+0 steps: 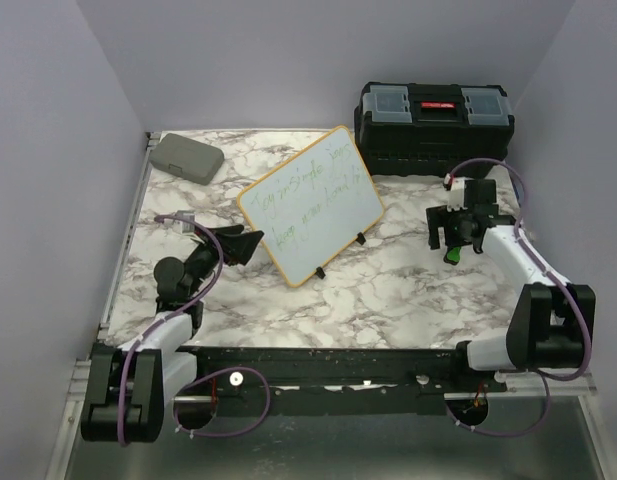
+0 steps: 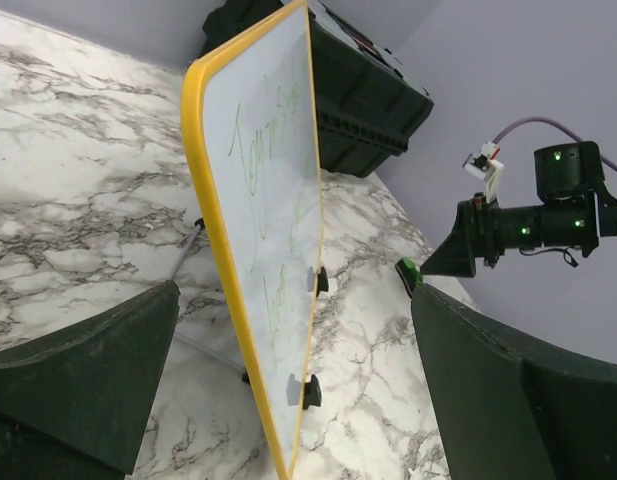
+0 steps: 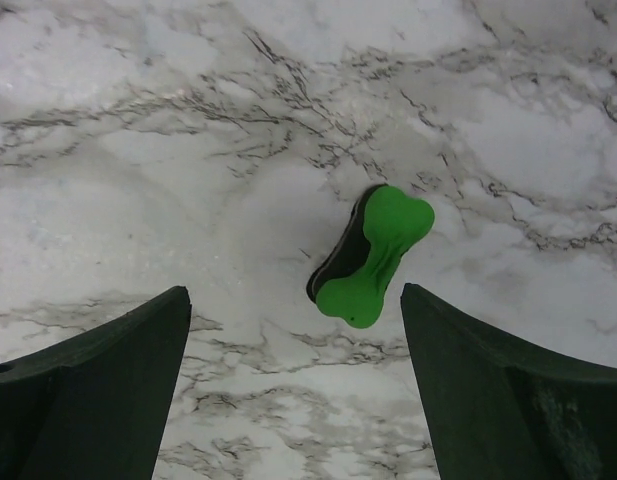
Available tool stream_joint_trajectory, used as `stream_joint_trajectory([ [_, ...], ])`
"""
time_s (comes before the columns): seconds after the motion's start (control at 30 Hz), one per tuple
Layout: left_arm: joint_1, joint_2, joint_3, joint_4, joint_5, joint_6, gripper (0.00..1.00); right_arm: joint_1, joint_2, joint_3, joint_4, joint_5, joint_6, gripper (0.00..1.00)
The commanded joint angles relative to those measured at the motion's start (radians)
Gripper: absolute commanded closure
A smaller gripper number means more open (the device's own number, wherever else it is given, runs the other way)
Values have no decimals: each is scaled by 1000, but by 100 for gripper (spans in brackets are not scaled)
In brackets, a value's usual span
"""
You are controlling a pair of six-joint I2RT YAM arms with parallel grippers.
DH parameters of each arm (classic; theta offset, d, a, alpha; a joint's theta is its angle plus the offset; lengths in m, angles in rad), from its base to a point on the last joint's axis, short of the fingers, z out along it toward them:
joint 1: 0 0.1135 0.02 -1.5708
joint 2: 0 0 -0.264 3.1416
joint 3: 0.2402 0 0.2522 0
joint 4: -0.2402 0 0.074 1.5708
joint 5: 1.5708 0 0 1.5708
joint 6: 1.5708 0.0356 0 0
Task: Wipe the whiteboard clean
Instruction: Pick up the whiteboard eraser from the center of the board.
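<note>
whiteboard (image 1: 310, 203) yellow-framed, green scrawl | left gripper (image 1: 243, 243) wide open, empty | right gripper (image 1: 458, 238) open, empty, over green bone-shaped eraser (image 3: 373, 255)

Glossy, smooth face on the whiteboard (image 2: 273, 180), yellow frame maybe painted wood; marble-look table (image 3: 138, 120) matt, green eraser (image 3: 378, 255) smooth plastic

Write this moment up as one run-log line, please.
whiteboard: upright, green writing on it | left gripper: open, by whiteboard's edge | right gripper: open, above eraser on table
</note>
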Motion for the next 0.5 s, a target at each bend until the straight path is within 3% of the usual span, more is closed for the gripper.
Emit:
stream_joint_trajectory([
  [0.0, 9, -83, -8, -150, -73, 47, 1, -4, 56, -25, -4, 196, 41, 12],
  [0.23, 26, -155, -6, -207, -54, 46, 1, -10, 97, -46, 68, 268, 97, 16],
  [0.47, 52, -130, 2, -210, -49, 11, 1, -40, 206, -11, 77, 227, 120, 32],
])
